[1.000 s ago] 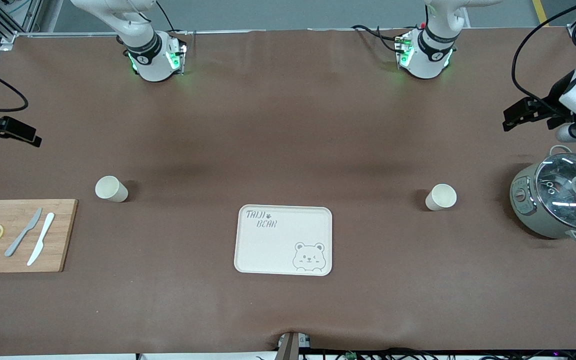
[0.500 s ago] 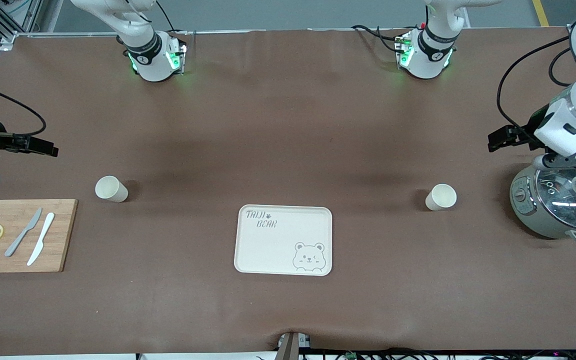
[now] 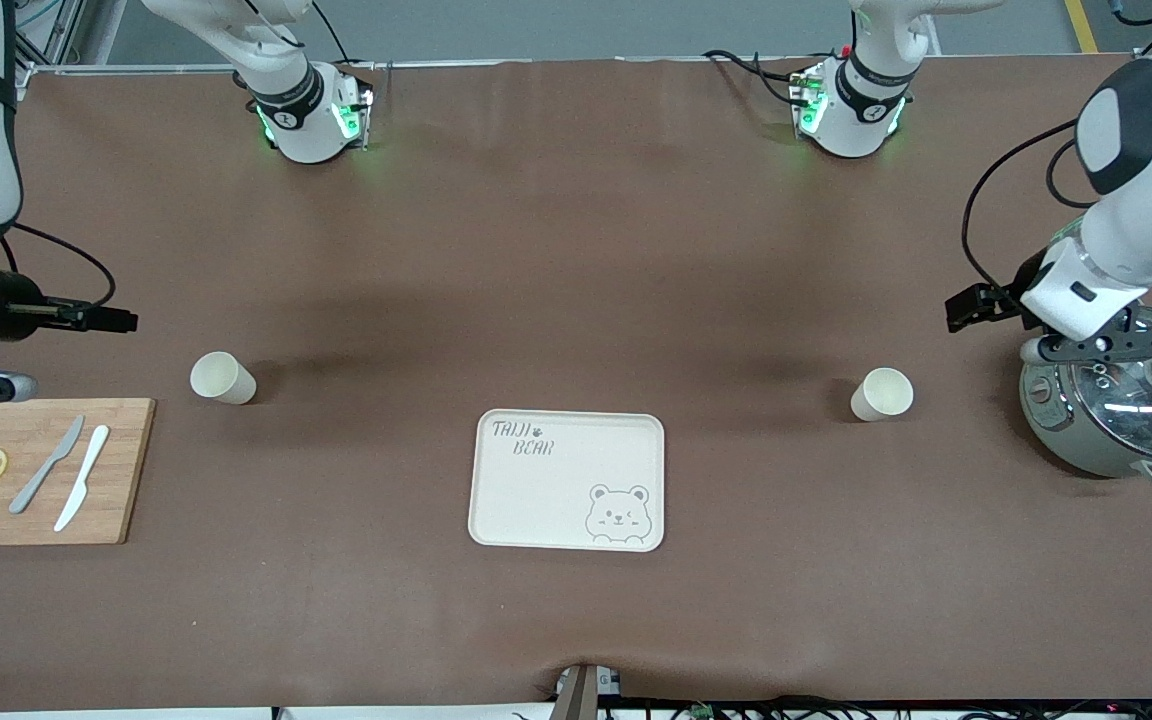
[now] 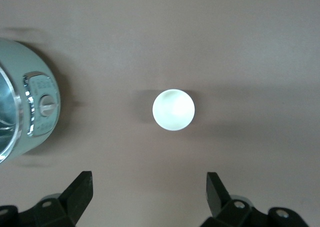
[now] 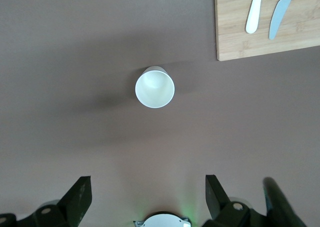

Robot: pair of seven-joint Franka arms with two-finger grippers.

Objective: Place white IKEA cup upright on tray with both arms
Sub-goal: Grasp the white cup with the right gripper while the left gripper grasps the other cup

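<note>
On the brown counter point(image 3: 576, 260), two white cups stand upright, mouths up, one toward each arm's end, with the cream tray point(image 3: 496, 500) between them and slightly nearer the front camera; neither cup touches the tray. Cup toward the left arm's end point(image 3: 881, 394): beside the grey cooker point(image 3: 1116, 410), clear of it. Left end effector point(image 4: 149, 193): fingers spread wide, empty, up in the air over the counter beside the cooker, pointing down. In the left wrist view the cup's round mouth point(image 4: 173, 109) sits centred between the two fingers but ahead of them, so the approach is judged a short advance followed by a straight descent. Cup toward the right arm's end point(image 3: 222, 378): near the wooden cutting board point(image 3: 116, 470), which carries two knives and lemon slices. Right end effector point(image 5: 149, 193): likewise spread wide, empty, aloft over the counter by the board, its cup point(image 5: 155, 87) again centred ahead of the fingers. Each arm is plainly nearer its own cup; both cups' long axes are vertical, so no righting appears needed.
</note>
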